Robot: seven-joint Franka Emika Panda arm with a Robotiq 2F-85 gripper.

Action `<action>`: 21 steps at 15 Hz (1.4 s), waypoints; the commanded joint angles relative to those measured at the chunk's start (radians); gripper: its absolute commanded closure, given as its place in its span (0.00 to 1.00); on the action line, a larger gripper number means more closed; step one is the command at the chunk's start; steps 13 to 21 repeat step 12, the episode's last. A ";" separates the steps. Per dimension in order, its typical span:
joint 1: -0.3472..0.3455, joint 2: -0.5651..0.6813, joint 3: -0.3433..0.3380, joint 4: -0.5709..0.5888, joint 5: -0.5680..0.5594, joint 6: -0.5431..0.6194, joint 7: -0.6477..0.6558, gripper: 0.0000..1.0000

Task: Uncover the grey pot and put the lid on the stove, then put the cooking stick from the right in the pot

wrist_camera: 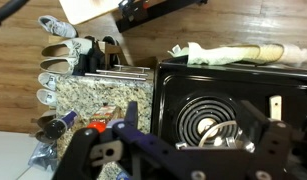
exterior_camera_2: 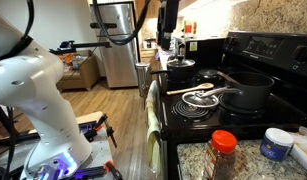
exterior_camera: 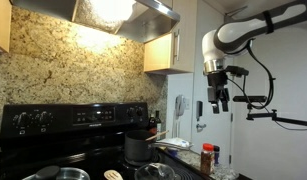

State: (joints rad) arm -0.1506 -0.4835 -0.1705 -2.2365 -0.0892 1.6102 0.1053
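Observation:
The grey pot (exterior_camera: 140, 148) stands uncovered on the black stove (exterior_camera: 53, 125), at the back right, and it also shows in an exterior view (exterior_camera_2: 249, 92). The glassy lid (exterior_camera: 153, 172) lies on the front right coil burner, seen in the wrist view (wrist_camera: 208, 125) below my jaws. A pale wooden cooking stick (exterior_camera: 113, 175) lies at the stove's front middle; only a short piece shows in the wrist view (wrist_camera: 274, 103). My gripper (exterior_camera: 221, 98) hangs high, to the right of the stove, open and empty (wrist_camera: 198, 120).
A second pot with a lid (exterior_camera_2: 181, 70) sits on the front left burner. A towel (wrist_camera: 223, 52) hangs on the oven handle. On the granite counter (wrist_camera: 93, 100) stand a red-capped spice jar (exterior_camera_2: 223, 155) and a white-lidded blue tub (exterior_camera_2: 276, 145).

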 commanded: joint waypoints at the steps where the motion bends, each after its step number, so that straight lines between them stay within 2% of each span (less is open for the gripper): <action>1: -0.027 -0.113 0.021 -0.081 -0.038 0.043 0.003 0.00; 5: -0.034 -0.156 0.004 -0.133 -0.018 0.237 0.007 0.00; 6: -0.032 -0.132 0.010 -0.096 -0.016 0.163 -0.004 0.00; 8: -0.034 -0.142 0.007 -0.112 -0.015 0.206 -0.005 0.00; 21: -0.035 -0.142 0.006 -0.112 -0.015 0.209 -0.005 0.00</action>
